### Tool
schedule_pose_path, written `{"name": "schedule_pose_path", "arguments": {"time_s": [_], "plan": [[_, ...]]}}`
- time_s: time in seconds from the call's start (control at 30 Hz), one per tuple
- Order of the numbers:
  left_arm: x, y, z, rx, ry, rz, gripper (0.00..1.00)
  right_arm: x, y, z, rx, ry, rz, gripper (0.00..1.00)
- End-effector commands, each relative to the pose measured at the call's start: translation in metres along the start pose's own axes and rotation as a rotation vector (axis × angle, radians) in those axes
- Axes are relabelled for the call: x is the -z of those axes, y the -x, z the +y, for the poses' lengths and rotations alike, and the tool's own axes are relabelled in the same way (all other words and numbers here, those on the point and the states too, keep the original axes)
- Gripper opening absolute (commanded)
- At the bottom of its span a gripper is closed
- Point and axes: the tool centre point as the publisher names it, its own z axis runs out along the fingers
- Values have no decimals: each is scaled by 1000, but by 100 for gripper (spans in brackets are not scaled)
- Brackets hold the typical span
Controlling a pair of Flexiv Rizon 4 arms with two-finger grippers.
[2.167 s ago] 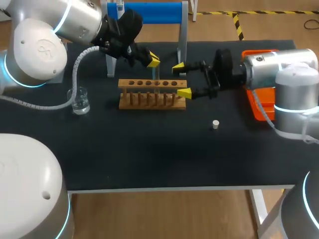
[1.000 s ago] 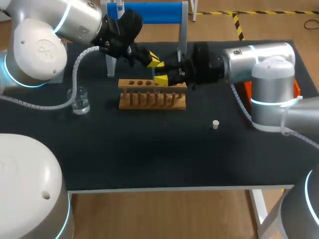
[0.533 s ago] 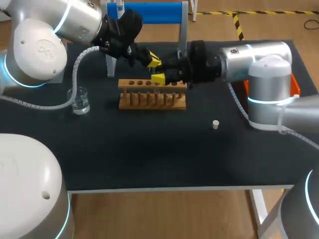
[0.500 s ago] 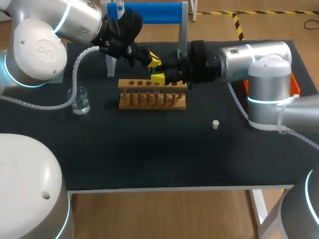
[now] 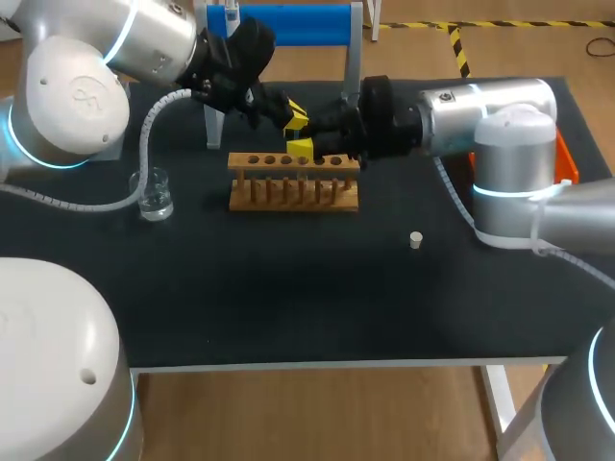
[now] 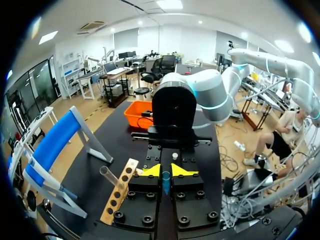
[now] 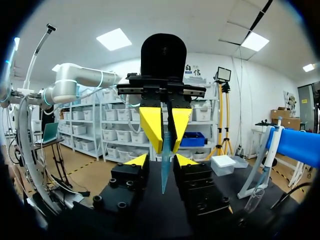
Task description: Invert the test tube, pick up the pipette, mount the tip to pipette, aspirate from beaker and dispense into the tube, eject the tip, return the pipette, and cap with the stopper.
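The pipette tip (image 7: 164, 175), thin and bluish, is held clear of the surface (image 5: 288, 288), at the place where the two claws meet tip to tip. The left claw (image 6: 165, 171) has it pinched: in that claw's own view both yellow tips press against the pipette tip from either side, and it runs back between the fingers towards the palm. The right claw (image 7: 161, 159) faces the left one head-on and is drawn narrow about the same pipette tip. In its own view the pipette tip stands between its fingers, but a dark gap shows on each side, so it does not grip.

Just under both claws lies the wooden rack (image 5: 293, 182), long side across the surface, its row of holes facing up. Beyond the claws, on the far side of the rack, stands the blue stand (image 5: 279, 24) on its grey legs.

The small white stopper (image 5: 415, 240) lies on the surface, well apart from the claws, on the near side of the right arm. The clear beaker (image 5: 154, 192) stands well apart from the left claw, past the rack's end on the left arm's side, beside that arm's ribbed hose. The orange tray (image 5: 564, 163) shows only as a sliver behind the right arm, well away from its claw.
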Motion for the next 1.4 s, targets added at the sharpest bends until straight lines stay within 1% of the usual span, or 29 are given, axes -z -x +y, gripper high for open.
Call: {"name": "schedule_pose_path", "arguments": {"time_s": [0.03, 0.1, 0.17, 0.47, 0.5, 0.53, 0.73, 0.93, 1.23, 1.4], "plan": [[1, 0, 0, 1, 4, 3, 0, 0, 1, 0, 1, 4, 4, 23], [1, 0, 0, 1, 4, 3, 0, 0, 1, 0, 1, 5, 5, 9], [1, 0, 0, 1, 4, 3, 0, 0, 1, 0, 0, 5, 6, 0], [1, 0, 0, 1, 4, 3, 0, 0, 1, 0, 2, 8, 10, 0], [1, 0, 0, 1, 4, 3, 83, 0, 1, 0, 2, 8, 9, 0], [1, 0, 0, 1, 4, 3, 100, 1, 0, 0, 1, 7, 9, 0], [1, 0, 0, 1, 4, 3, 100, 12, -6, -4, 0, 7, 5, 0], [1, 0, 0, 1, 4, 3, 100, 32, -18, -10, -6, 5, 10, 0], [1, 0, 0, 1, 4, 3, 100, 79, -47, -21, -3, -10, 23, 0], [1, 0, 0, 1, 4, 3, 100, 110, -60, -29, -1, -11, 1, 0]]}}
